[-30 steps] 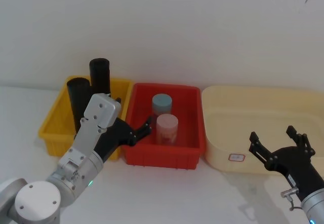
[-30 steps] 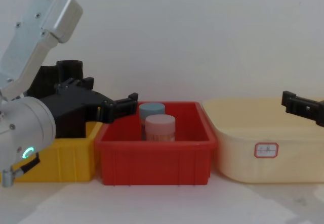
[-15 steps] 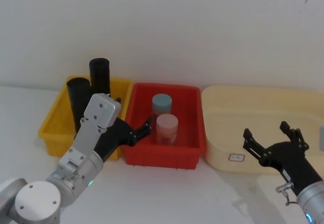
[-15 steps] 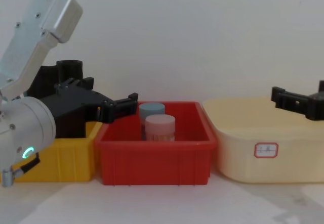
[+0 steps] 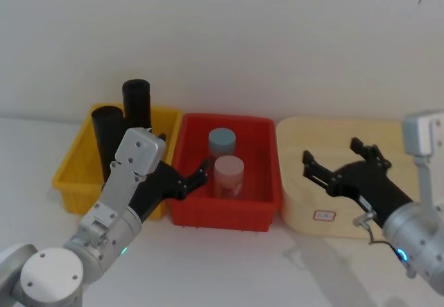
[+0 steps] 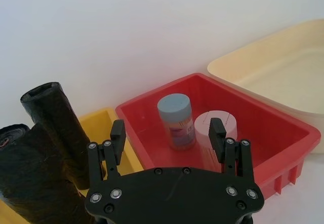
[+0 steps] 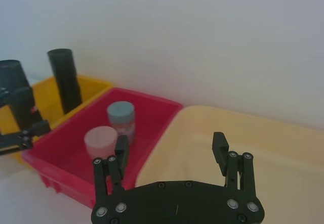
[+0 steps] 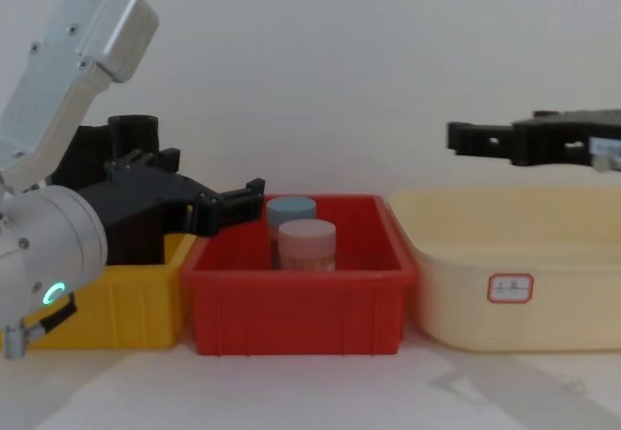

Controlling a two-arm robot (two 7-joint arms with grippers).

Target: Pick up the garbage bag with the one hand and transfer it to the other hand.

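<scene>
At the far left of your tabletop [image 5: 243, 269] sits the yellow bin [image 5: 69, 182], and the garbage bag [image 5: 106, 137] stands upright in it, at the near side, thick and lumpy. The slimmer roll [image 5: 137, 102] stands just behind it, toward the wall.

Your left gripper [image 6: 167, 135] (the one on the arm with the teal light) hangs just right of the bag, over the rims where the yellow bin meets the red bin [image 5: 229, 218]. Its fingers are spread wide and hold nothing; you cannot tell from these views whether the nearer finger touches the bag.

In the red bin two jars stand upright, close together: a blue-lidded jar [image 5: 222, 141] toward the wall and a pink jar [image 5: 228, 175] in front of it.

Further right is the cream tub [image 5: 312, 130]. Your right gripper [image 5: 331, 151] hovers above its left part, level, pointing toward the red bin, its fingers likewise spread apart and empty, well apart from the bag.
</scene>
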